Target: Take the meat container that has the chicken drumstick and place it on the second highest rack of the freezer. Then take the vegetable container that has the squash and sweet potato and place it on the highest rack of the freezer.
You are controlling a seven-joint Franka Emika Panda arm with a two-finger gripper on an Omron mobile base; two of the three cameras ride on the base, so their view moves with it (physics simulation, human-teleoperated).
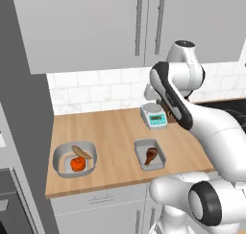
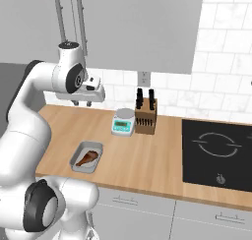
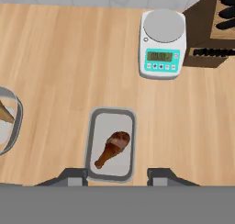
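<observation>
The arm is glossy white with rounded, bulbous links. Dark grey rings mark its joints. The claw (image 3: 117,175) has grey finger tips.

I see kitchen scale (image 3: 162,44) near counter (image 1: 110,132) back edge | knife block (image 2: 145,117) just beside it | cooktop (image 2: 216,148) at right end

counter (image 1: 110,132) | chicken drumstick (image 1: 150,156) in grey tray (image 1: 160,154) | squash (image 1: 78,164), sweet potato (image 1: 81,152) in bowl (image 1: 60,154)

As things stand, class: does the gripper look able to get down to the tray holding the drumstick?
Probably yes. The gripper hangs open above the tray with the drumstick, and nothing lies between them.
</observation>
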